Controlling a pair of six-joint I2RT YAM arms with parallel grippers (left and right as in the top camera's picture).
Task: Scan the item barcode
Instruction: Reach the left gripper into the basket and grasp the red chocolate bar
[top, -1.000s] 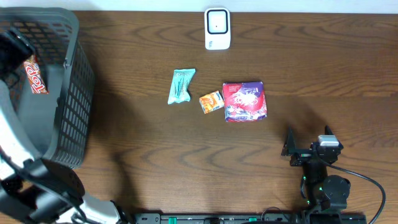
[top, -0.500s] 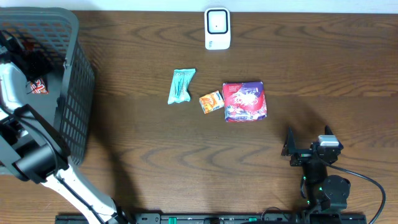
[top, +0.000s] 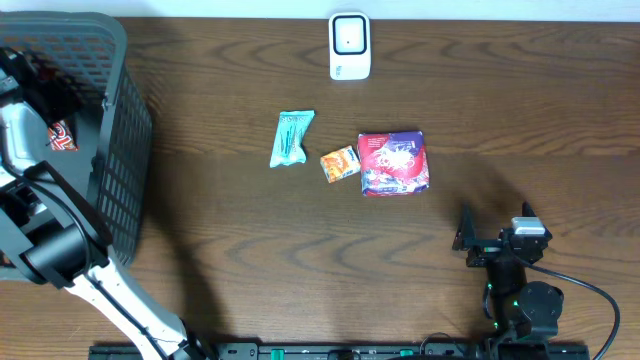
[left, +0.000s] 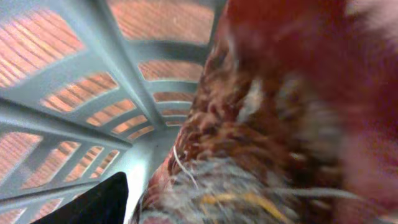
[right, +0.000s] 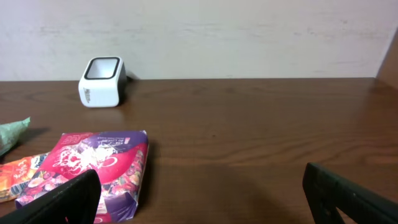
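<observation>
Red snack wrapper (top: 62, 135) now half hidden under the left arm (top: 60, 255) inside the basket (top: 125, 150)

A second ago the wrapper's white lettering lay open to the overhead view; since then the arm has swung in over it, and the left wrist view is filled with blurred red foil against the basket's grey lattice. I cannot tell whether the left jaws grip it or only hang close. Either way it sits well apart from the white barcode scanner (top: 349, 45), so it looks like a drop-off or a fetch, not a scan. The right jaws stand wide and empty, parked well above the counter at the near edge. A teal packet (top: 291, 138), a small orange packet (top: 340, 163) and a red-and-purple packet (top: 394, 162) wait on the dark wood-grain counter (top: 230, 230); behind it is a plain pale wall (right: 249, 31)
</observation>
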